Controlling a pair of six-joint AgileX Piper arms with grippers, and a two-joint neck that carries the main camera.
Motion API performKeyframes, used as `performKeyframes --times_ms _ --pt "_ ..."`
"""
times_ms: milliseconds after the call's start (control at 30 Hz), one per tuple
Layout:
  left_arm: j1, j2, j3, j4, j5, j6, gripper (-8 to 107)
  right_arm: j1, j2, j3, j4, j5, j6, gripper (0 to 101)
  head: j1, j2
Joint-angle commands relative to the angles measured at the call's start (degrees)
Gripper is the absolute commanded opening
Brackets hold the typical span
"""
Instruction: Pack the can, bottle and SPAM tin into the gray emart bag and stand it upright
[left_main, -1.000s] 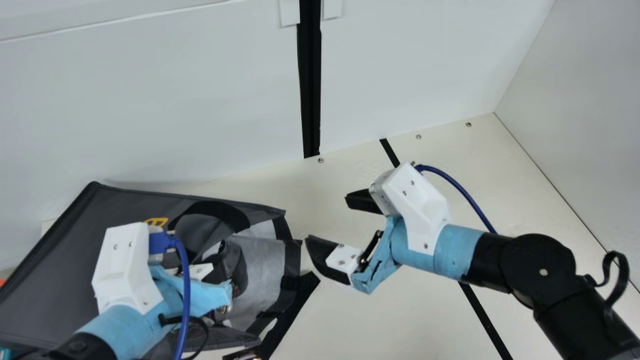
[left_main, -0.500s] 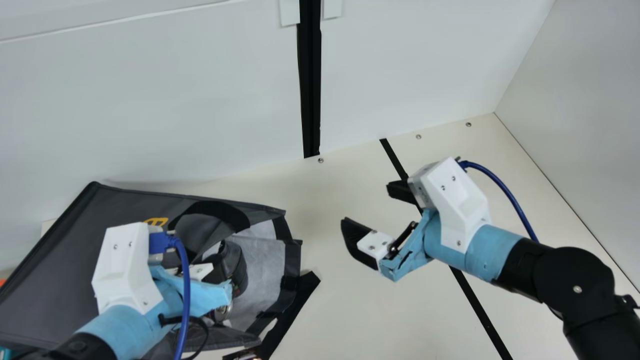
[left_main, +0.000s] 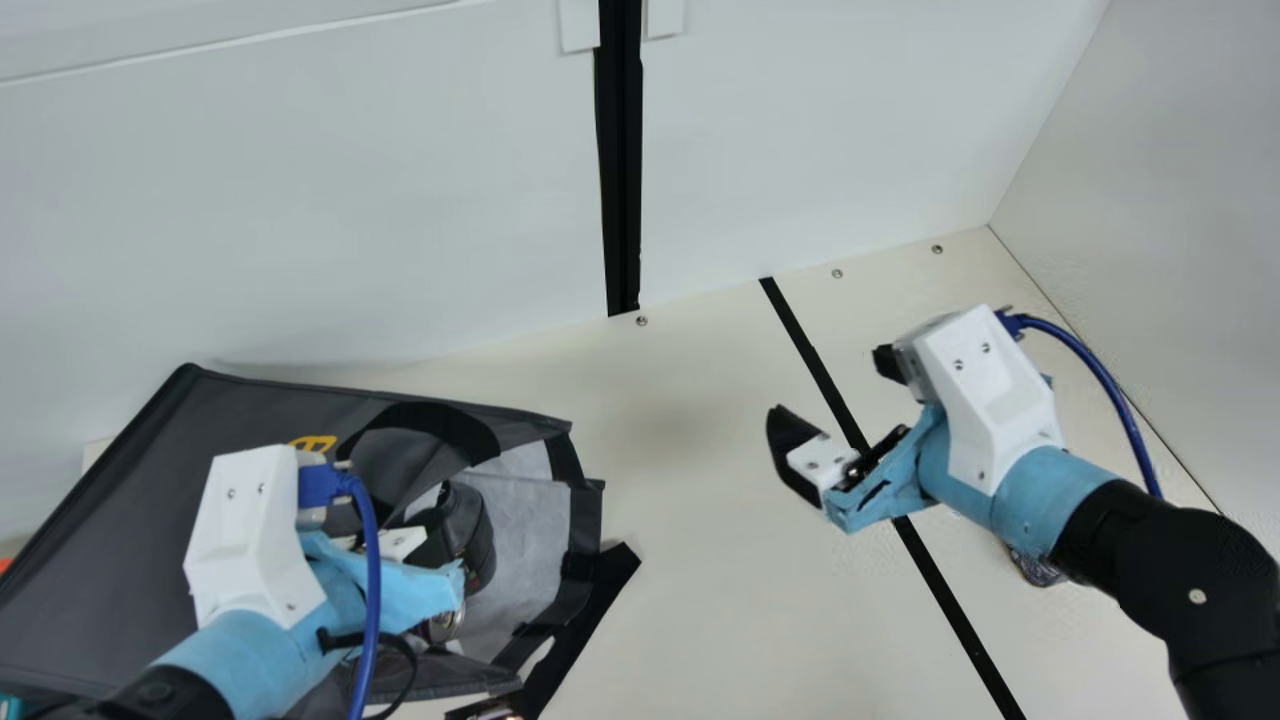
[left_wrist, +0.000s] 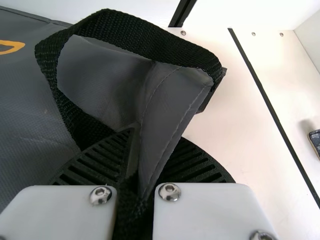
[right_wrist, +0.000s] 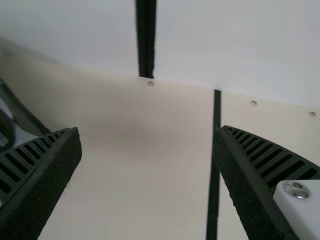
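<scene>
Nearest us, our left gripper (left_wrist: 136, 159) has the flap of the gray emart bag (left_main: 130, 500) clamped between its fingers, with black handle webbing (left_wrist: 140, 41) bunched beside the pinch. That fold is thin, so if we lift by it alone, the cloth could slide out, or the loose strap could snag a finger and drag the bag askew. The bag lies on its side, its mouth towards our right arm; just inside we make out a round metal end (left_main: 445, 622), probably the can, and we cannot tell whether the bottle is deeper in. Tip the bag clumsily and whatever sits by that lip might roll out onto the cream table (left_main: 700, 600). Well apart from the mouth, our right gripper (left_main: 832, 388) hangs with its fingers spread and nothing between them. Beyond it, partly hidden by the right forearm, a small dark-topped object (left_main: 1038, 571) rests on the table, perhaps the SPAM tin; a low elbow could knock it, and standing the bag too soon would leave it unpacked.
</scene>
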Motion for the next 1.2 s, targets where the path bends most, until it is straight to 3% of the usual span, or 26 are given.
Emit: performKeyframes --times_ms 0,233,400,733,1167 --pt "0.0 0.0 0.0 0.0 0.0 0.0 -8 -0.7 -0.3 0.0 -4.6 -0.5 3.6 95 -1.3 0.0" --pt "0.0 0.0 0.0 0.0 0.0 0.0 -8 -2.9 -2.9 0.0 -18.0 -0.9 15.6 95 -1.3 0.0" --pt "0.0 0.0 0.0 0.0 0.0 0.0 -8 -3.4 -5.3 -0.2 -28.0 1.2 25.3 95 -1.3 0.0" --pt "0.0 0.0 0.0 0.0 0.0 0.0 -8 0.1 -9.4 -3.0 -43.0 11.3 45.5 95 -1.3 0.0" --pt "0.0 0.0 0.0 0.0 0.0 0.0 -8 10.5 -12.6 -6.7 -56.9 22.2 64.2 95 -1.3 0.0"
